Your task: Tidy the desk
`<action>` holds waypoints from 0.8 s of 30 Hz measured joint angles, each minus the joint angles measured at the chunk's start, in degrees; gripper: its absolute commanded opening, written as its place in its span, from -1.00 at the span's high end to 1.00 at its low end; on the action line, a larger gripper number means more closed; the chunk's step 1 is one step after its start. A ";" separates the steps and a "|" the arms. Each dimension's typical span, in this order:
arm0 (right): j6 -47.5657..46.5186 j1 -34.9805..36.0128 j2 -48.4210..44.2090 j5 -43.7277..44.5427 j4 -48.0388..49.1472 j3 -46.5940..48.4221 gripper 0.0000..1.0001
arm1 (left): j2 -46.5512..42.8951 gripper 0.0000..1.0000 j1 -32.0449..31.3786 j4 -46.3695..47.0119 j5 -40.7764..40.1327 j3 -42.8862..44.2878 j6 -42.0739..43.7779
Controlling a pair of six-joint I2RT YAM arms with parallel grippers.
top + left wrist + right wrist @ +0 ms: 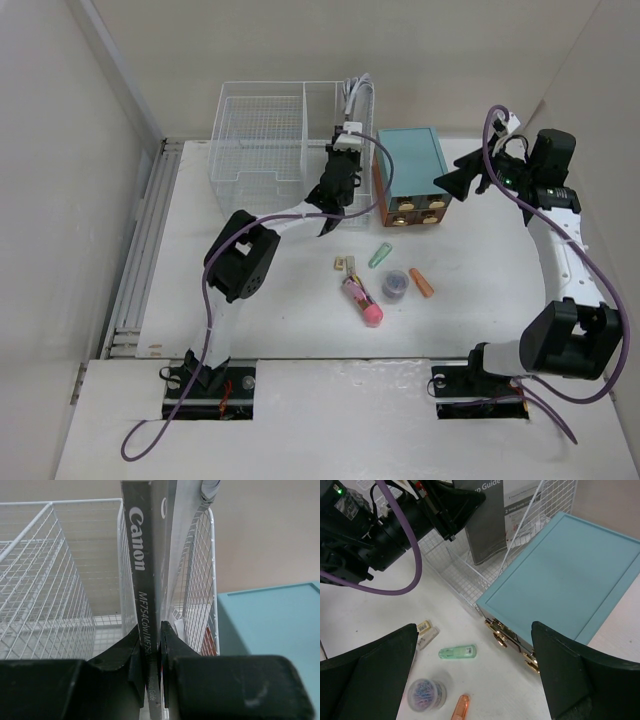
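The white desk [290, 320] holds a white wire basket [260, 140] and a teal box with small wooden drawers [410, 165] at the back. My left gripper [343, 160] is shut on a grey Canon setup guide booklet [142, 580]. It holds the booklet upright on edge at the basket's narrow right compartment [197, 590]. In the right wrist view the booklet [487, 530] stands inside the basket wires. My right gripper [465, 182] is open and empty, in the air beside the teal box's [565, 575] right front corner.
Loose items lie in front of the box: a green capsule-shaped item [458, 652], an orange one [461, 707], a clear jar of paper clips [426, 695], two small erasers [425, 630] and a pink tube [362, 300]. White walls border the desk.
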 measured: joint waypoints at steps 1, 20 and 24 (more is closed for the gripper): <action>0.00 0.00 0.00 -0.04 0.00 0.00 -1.00 | 0.00 1.00 0.00 0.44 0.07 -0.37 0.02; -0.02 0.02 0.66 -0.17 0.02 0.00 -1.00 | -2.49 -0.61 -0.85 5.42 -0.79 -1.18 -0.04; -0.07 0.00 0.63 -0.07 0.02 0.00 -1.00 | -8.07 -0.49 -3.58 5.57 -2.38 -2.60 3.48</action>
